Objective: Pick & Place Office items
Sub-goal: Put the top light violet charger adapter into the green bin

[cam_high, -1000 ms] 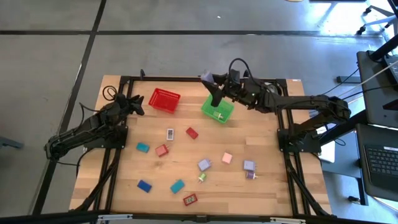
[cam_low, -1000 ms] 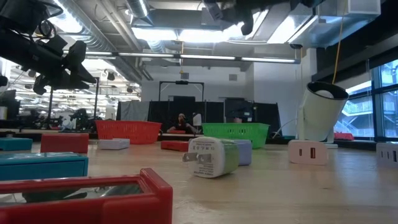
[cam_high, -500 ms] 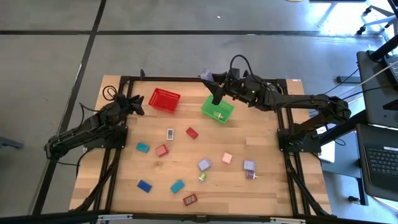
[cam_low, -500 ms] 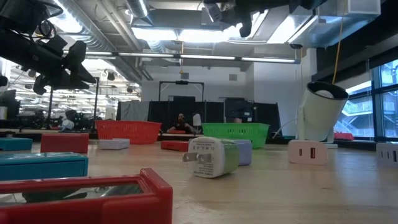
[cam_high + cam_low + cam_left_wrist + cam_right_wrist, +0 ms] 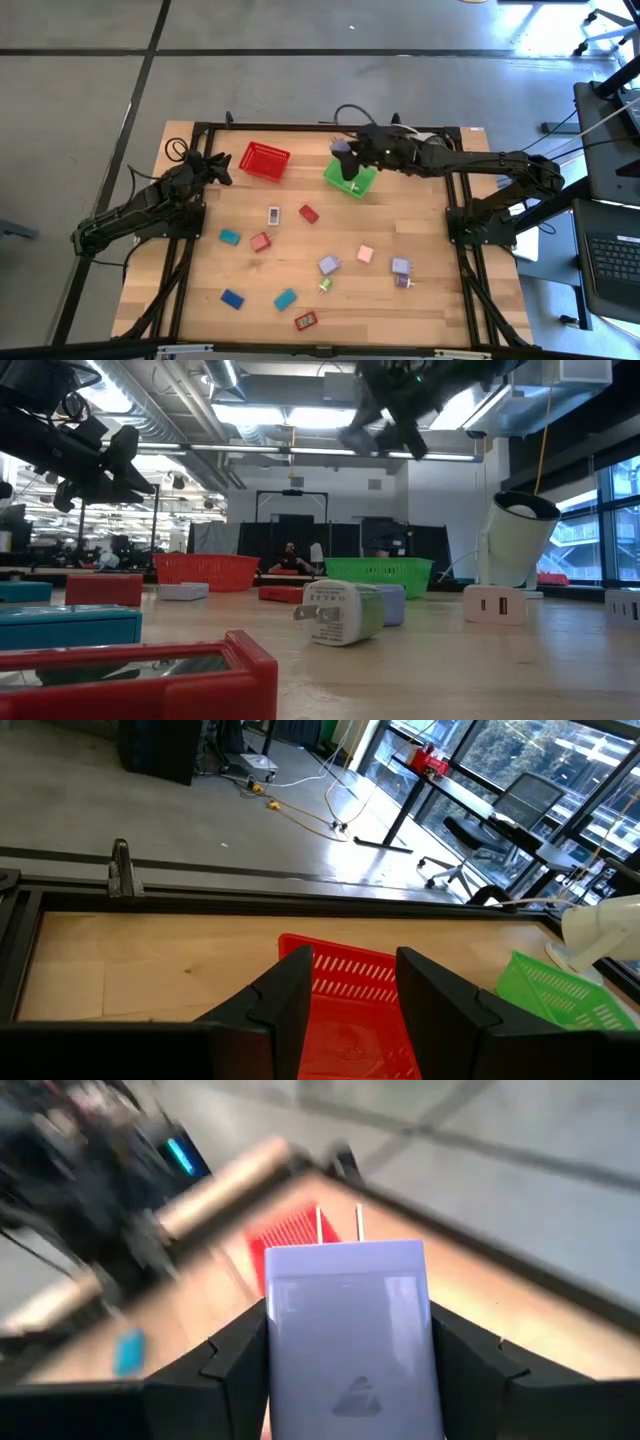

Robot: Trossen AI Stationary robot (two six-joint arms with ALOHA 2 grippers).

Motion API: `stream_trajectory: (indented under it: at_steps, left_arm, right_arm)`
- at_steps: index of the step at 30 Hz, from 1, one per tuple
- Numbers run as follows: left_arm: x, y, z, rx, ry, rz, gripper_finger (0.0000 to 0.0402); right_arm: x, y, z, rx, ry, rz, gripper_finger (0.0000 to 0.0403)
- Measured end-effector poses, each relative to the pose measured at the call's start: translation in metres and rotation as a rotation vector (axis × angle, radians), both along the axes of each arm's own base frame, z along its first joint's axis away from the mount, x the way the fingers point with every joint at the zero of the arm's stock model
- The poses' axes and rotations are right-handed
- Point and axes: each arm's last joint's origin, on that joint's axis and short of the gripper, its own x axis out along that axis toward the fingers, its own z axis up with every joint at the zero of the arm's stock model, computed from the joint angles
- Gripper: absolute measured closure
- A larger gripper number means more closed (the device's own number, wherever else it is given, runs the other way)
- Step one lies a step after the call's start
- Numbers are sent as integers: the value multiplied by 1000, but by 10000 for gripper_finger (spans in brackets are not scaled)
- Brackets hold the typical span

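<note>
Right end effector (image 5: 345, 150) hangs over the green mesh basket (image 5: 351, 176), clamped on a lavender charger block (image 5: 348, 1335) whose two prongs point away from the wrist; left end effector (image 5: 222, 167), fingers part open and empty, waits just beside the red mesh basket (image 5: 264, 161), on the side away from the green one.

Step in hand, as judged: delivery of the held block into the green mesh basket; one small white-and-green piece (image 5: 351, 186) already lies inside. To do it well, the block should be centred over the basket's open mouth and brought low before the fingers part, so that it falls within the walls and does not glance off the rim; the prongs are best kept clear of the mesh, where they could snag.

Remaining office items lie scattered on the tabletop (image 5: 430, 300), all on the near side of the green mesh basket: a red piece (image 5: 308, 213) and a white one (image 5: 273, 215) nearest; pink (image 5: 365, 254), lavender (image 5: 327, 265) and teal (image 5: 285, 298) pieces farther off; a red-framed piece (image 5: 305, 320) farthest.

Edges and room: the green mesh basket sits near the tabletop's far edge and its dark frame rail; bare wood separates it from the red mesh basket, giving open room for withdrawal toward the scattered pieces.
</note>
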Motion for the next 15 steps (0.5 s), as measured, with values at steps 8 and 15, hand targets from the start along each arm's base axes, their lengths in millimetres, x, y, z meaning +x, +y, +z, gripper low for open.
stream_trajectory:
  at_steps: [8, 15]
  left_arm:
    - [0, 0, 0, 0, 0, 0, 260]
    - [0, 0, 0, 0, 0, 0, 260]
  right_arm:
    - [-5, -2, -34, 32, 289, -93, 193]
    - [9, -10, -68, 81, 388, -107, 193]
